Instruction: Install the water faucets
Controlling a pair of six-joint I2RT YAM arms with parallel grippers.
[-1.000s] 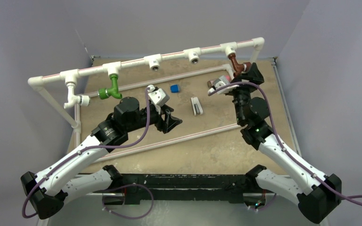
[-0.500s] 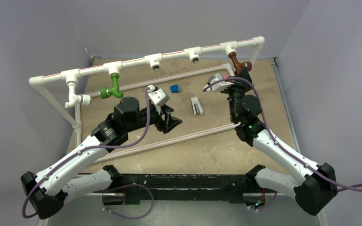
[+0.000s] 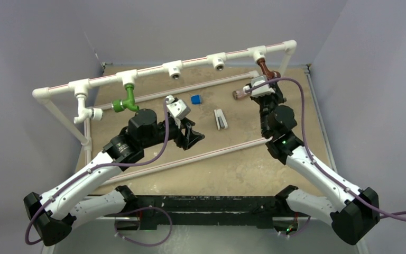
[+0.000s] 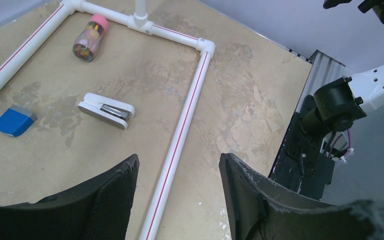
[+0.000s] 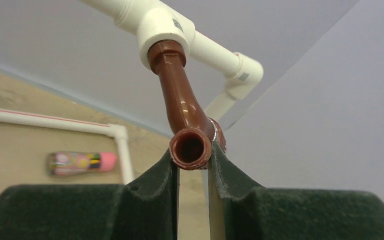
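R gripper [image 5: 194, 158] pinches the red-brown faucet [image 5: 182, 107] at its spout mouth, one pad pressed on each side, centre of the R wrist view. The faucet rises from the pads up-left into a white T-fitting [image 5: 162, 30] near top centre. In the top view this pair sits upper right, and the R wrist partly hides the spout.

Around it, big to small:
- Table [image 3: 232, 169]: tan, mottled, fills mid-frame.
- Pipe frame [image 3: 190, 63]: white w/ red stripe, top rail slants from upper left to upper right, floor pipes lie on the table.
- L gripper [image 4: 178, 165]: fingers spread wide, bottom of L wrist view, above the table. One floor pipe shows in the gap.
- Green faucet [image 3: 124, 100] and white faucet [image 3: 83, 112]: hang from the rail at left, well apart from both grippers.
- Stapler [image 4: 105, 110]: white, centre-left.
- Pink-capped cylinder [image 4: 90, 37]: upper left, lying down.
- Blue block [image 4: 14, 121]: left edge.

Red-brown faucet: glossy, bent elbow shape, open round mouth facing the cam, metal ring just behind the mouth.
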